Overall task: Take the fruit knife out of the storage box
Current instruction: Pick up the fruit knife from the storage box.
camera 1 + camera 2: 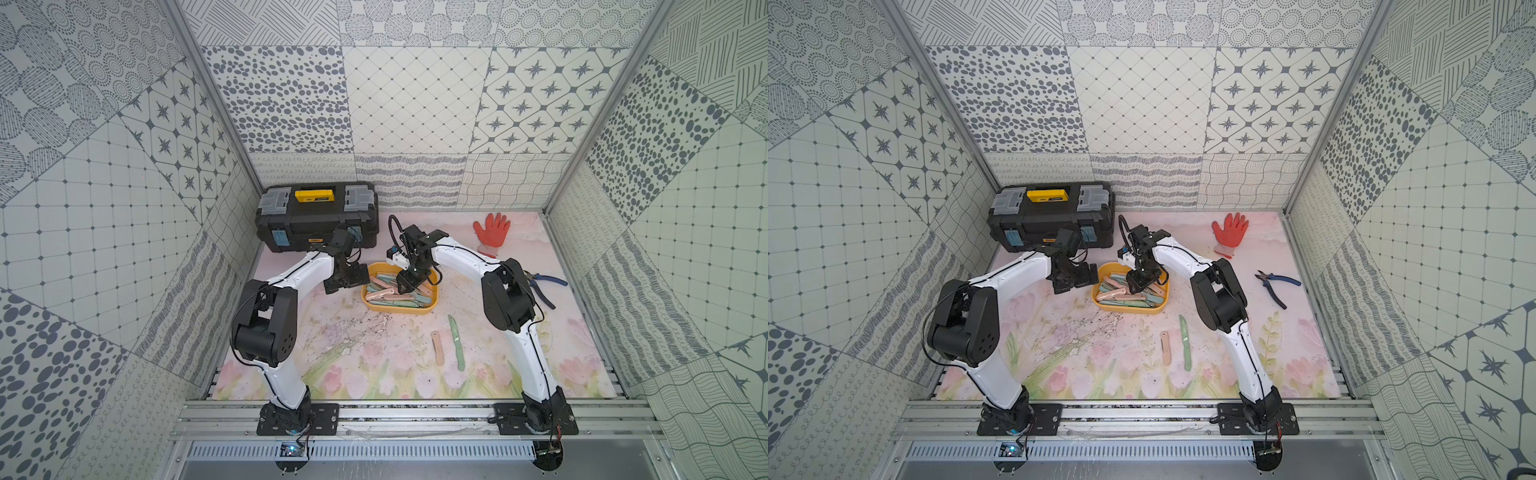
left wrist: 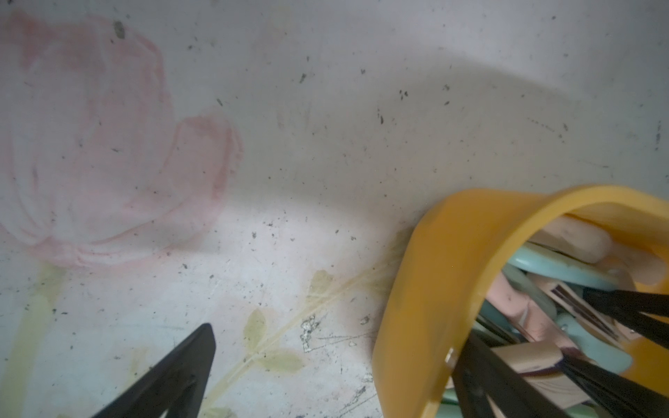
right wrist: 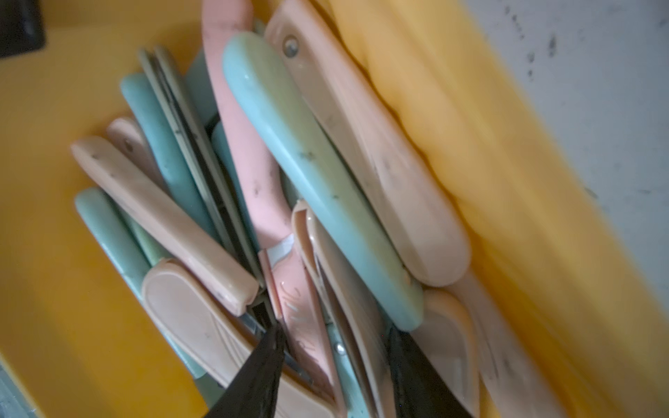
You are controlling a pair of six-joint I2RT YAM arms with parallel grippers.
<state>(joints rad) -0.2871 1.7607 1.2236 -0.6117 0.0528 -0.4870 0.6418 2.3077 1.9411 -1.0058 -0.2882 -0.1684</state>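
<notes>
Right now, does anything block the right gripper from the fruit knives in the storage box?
Nothing visible does: the right gripper sits inside the shallow yellow plastic tub, jaws apart directly over the heaped pastel-handled folding knives.

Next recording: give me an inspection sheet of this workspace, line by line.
Surface: floral mat, scuffed and speckled with dark grit.
Job's things: storage box holds a pile of fruit knives; a beige knife and a green knife lie on the mat outside it.
Clutter: black toolbox, orange glove, blue-handled pliers, all apart from the box.
Grippers: left gripper open at the box's rim; right gripper with jaws apart, tips down in the pile, nothing lifted.
Cables: black cables loop along both arms, hanging free.
Surroundings: patterned wall panels; metal rail in front.
</notes>
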